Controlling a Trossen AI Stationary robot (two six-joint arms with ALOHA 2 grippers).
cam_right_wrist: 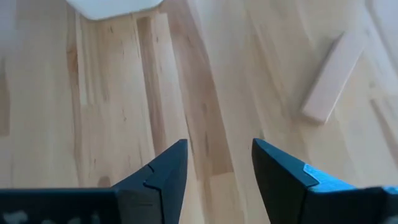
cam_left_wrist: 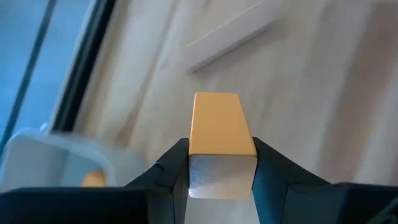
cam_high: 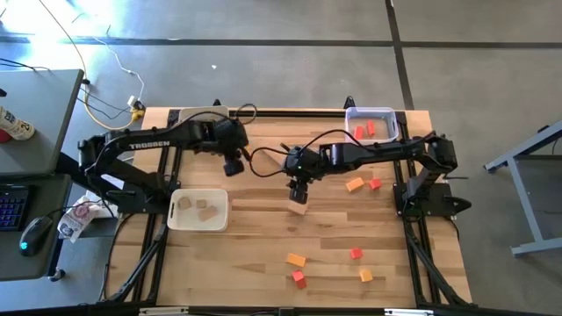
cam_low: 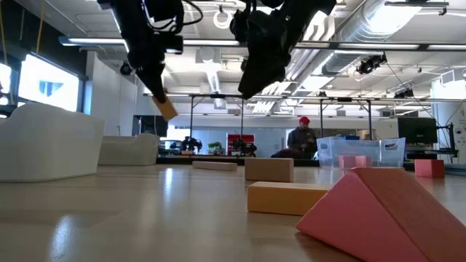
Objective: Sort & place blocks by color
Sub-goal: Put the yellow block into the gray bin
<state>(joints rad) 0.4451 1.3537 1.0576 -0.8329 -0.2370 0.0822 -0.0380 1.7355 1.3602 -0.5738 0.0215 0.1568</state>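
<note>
Two arms at work: the left arm over the tabletop's left half, the right arm over its middle.
Left gripper [cam_left_wrist: 221,163]: raised clear of the tabletop [cam_high: 255,241], between the back edge and the white bin; its jaws are pinched on an orange block [cam_left_wrist: 219,124], gripped by its two side faces.
White bin [cam_high: 198,210]: set by the left edge, just forward of the left gripper; three plain wood pieces are seen inside it.
Relation that matters: the held block is orange, unlike the plain wood pieces in the white bin; the bin lies toward the front edge from the jaws, and only the left arm is near it.
Right gripper [cam_right_wrist: 216,165]: held above the tabletop's middle, its jaws spread with nothing between them.
Wood plank [cam_right_wrist: 333,79]: lying flat off to one side of the right jaws, not between them, its long axis slanted across the board grain.
Clear bin [cam_high: 371,124]: at the back right corner, red pieces inside.
Loose blocks: red and orange ones lie toward the right edge and the front edge, nearer the right arm.
</note>
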